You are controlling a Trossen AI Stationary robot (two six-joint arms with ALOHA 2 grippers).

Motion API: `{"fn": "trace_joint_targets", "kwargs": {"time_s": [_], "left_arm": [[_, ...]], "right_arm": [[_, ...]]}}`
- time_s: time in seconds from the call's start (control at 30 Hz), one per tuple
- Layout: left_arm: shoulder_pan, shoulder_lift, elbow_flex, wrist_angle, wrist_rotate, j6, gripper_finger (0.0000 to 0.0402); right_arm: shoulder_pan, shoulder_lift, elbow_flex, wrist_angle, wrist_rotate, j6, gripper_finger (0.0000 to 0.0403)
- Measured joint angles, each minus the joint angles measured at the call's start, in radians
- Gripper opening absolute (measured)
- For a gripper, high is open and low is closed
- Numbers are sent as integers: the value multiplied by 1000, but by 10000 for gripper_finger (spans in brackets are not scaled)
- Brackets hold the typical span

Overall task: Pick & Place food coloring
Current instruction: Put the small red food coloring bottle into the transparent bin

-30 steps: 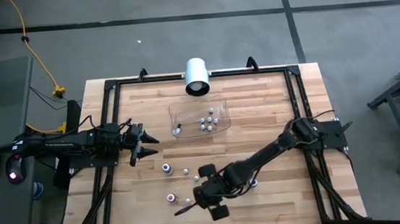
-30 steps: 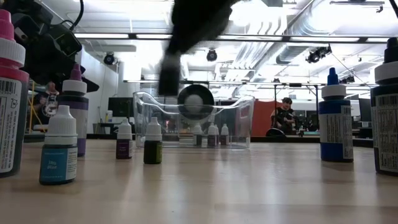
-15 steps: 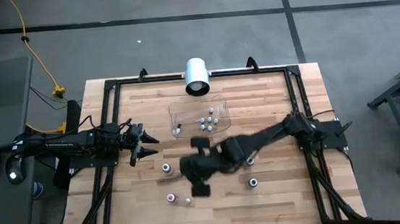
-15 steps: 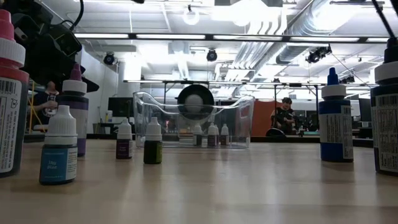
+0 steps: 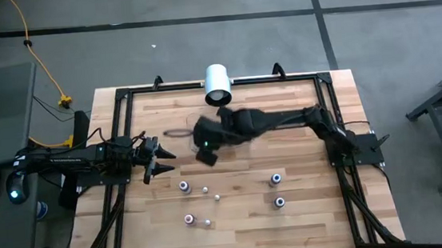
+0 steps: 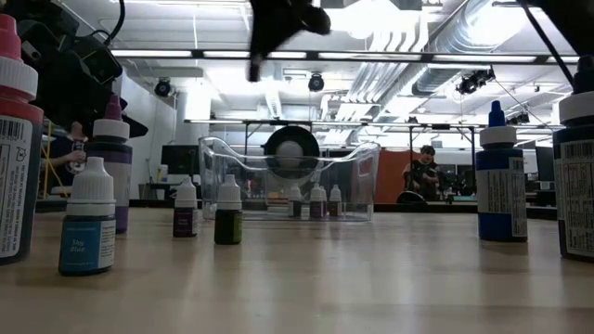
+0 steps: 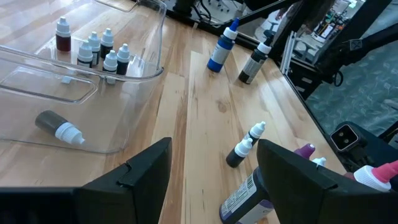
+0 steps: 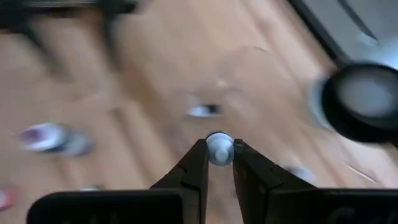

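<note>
A: Bottle (image 8: pixel 219 149) first. It sits pinched between the right gripper's (image 8: pixel 218 163) two fingertips, white cap showing just past the tips. Why so far out at the ends?

B: Probably because it is so small; a fingertip pinch keeps the body free to drop cleanly when the jaws part.

A: And where is that gripper?

B: In the overhead view the right gripper (image 5: pixel 205 144) hangs above the clear tray (image 7: pixel 134 73), well off the wood. I judge this is the carry, with release into the tray next.

A: What lies under it?

B: A cluster of upright bottles (image 7: pixel 99 51) at the tray's far end and one bottle on its side (image 7: pixel 57 126) on the tray floor. Below and nearer the table's front edge, more bottles (image 5: pixel 184 186) wait on the table (image 5: pixel 310 220).

A: The other arm?

B: The left gripper (image 5: pixel 153 156) is parked off to the side of the tray, jaws wide and empty, apparently clear of the working path.
</note>
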Motion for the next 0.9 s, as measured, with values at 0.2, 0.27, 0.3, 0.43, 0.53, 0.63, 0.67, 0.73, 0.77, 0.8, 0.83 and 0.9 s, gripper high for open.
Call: {"fn": "trace_joint_targets", "kwargs": {"time_s": [0.2, 0.27, 0.3, 0.43, 0.53, 0.63, 0.67, 0.73, 0.77, 0.8, 0.83, 0.9], "left_arm": [[0, 0, 0, 0, 0, 0, 234], [0, 0, 0, 0, 0, 0, 234], [0, 0, 0, 0, 0, 0, 234], [0, 0, 0, 0, 0, 0, 234], [0, 0, 0, 0, 0, 0, 234], [0, 0, 0, 0, 0, 0, 234], [0, 0, 0, 0, 0, 0, 234], [0, 0, 0, 0, 0, 0, 234], [0, 0, 0, 0, 0, 0, 234], [0, 0, 0, 0, 0, 0, 234], [0, 0, 0, 0, 0, 0, 234], [0, 0, 0, 0, 0, 0, 234]], "right_arm": [[-85, -1, -36, -109, 79, 100, 55], [-107, 0, -64, -106, 65, 121, 54], [-117, 0, -86, -92, 50, 124, 52], [-149, 1, -200, 28, 9, 125, 51], [-168, 1, -275, 114, -27, 142, 56], [-187, 0, -353, 179, -59, 170, 56], [-193, 1, -377, 199, -68, 180, 55], [-205, 1, -414, 254, -84, 191, 54], [-211, 1, -427, 270, -90, 197, 53], [-216, 1, -443, 279, -97, 205, 53], [-221, 1, -458, 286, -98, 209, 54], [-233, 1, -485, 307, -104, 219, 57]]}}
